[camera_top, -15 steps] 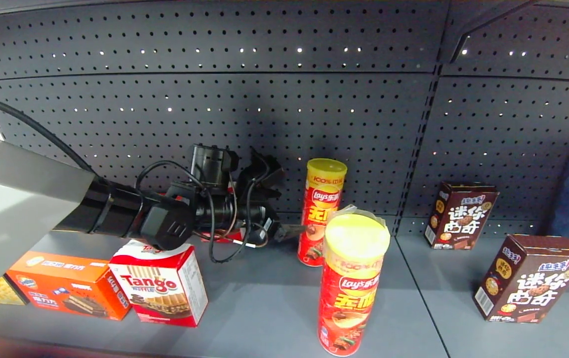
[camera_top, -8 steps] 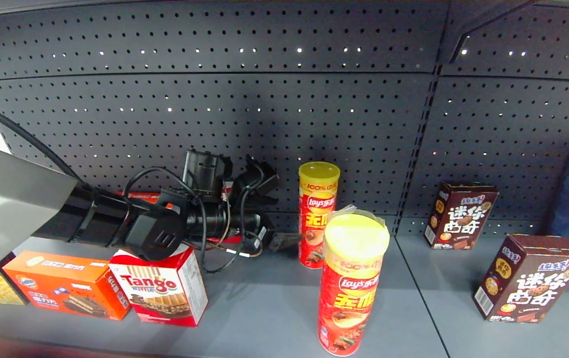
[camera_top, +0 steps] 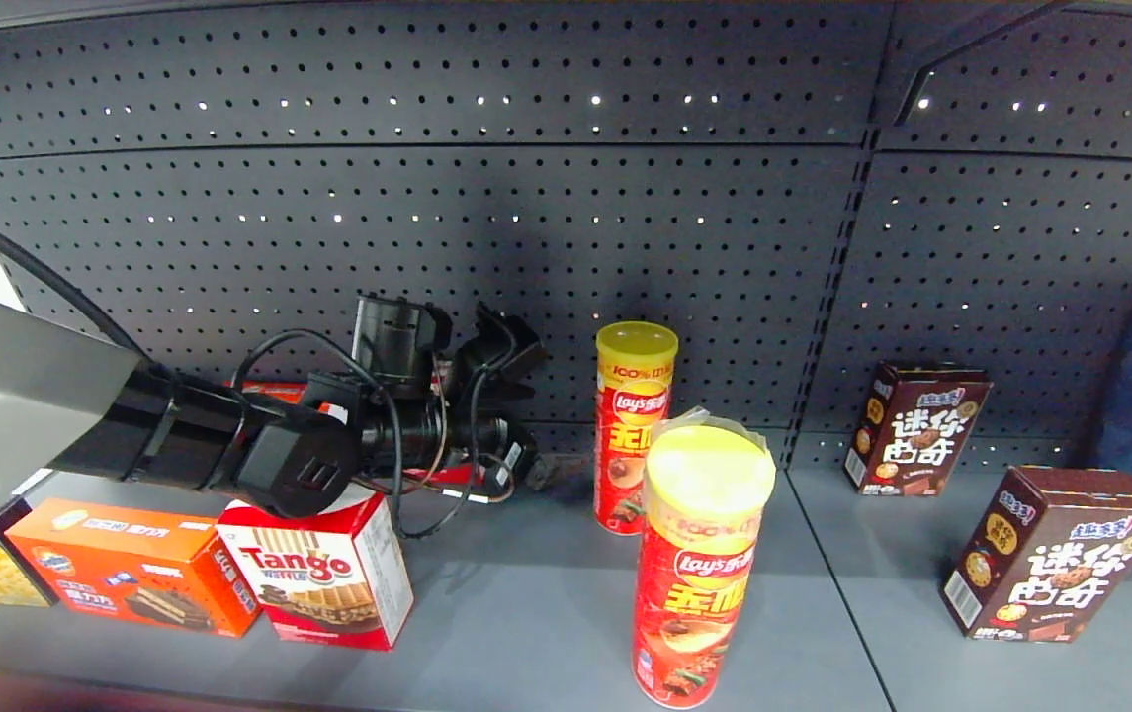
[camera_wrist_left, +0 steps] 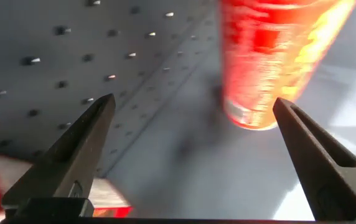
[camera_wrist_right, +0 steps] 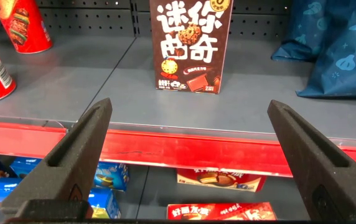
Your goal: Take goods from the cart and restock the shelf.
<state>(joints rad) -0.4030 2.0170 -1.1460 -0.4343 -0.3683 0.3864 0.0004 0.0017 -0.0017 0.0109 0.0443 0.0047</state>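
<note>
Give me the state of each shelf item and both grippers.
Left gripper: fingers open, empty.
Right gripper: fingers open, empty.
Rear yellow-lidded red chip can: upright, lid on.
Front yellow-lidded red chip can: upright, lid on.
Red-and-white wafer box: upright.
Orange cardboard box: lying flat, closed.
Rear brown cookie box: upright, closed.
Front brown cookie box: upright, closed.

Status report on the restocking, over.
Left gripper open, empty, beside rear chip can. Right gripper open, empty, facing shelf edge. Front chip can stands nearby.

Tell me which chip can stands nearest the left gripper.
The rear can by the pegboard, just beyond the left gripper; the front can stands nearer the shelf edge.
</note>
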